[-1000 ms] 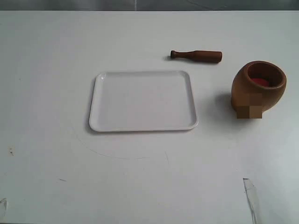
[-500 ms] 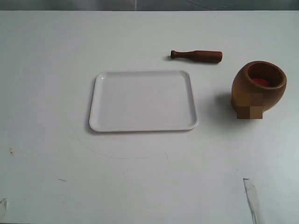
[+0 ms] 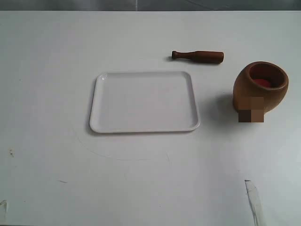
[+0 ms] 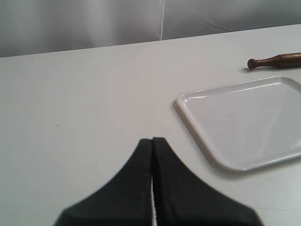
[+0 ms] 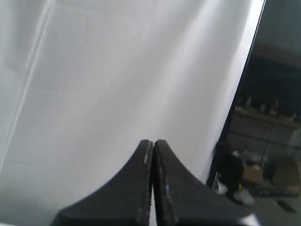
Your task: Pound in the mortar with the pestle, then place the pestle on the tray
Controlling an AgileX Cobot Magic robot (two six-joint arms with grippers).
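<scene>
Pestle (image 3: 198,57) clear of tray (image 3: 141,101) rim, mortar (image 3: 245,87) apart — rightward

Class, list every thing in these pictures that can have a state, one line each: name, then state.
tray: flat on the table, nothing on it.
pestle: lying flat on the table, unheld, apart from the tray.
mortar: standing on the table, no pestle inside.
left gripper: shut, empty.
right gripper: shut, empty.

Exterior looks down on table (image 3: 47,42), left wrist low, sharing tray (image 3: 143,101) and pestle (image 3: 200,57), right wrist faces away
</scene>
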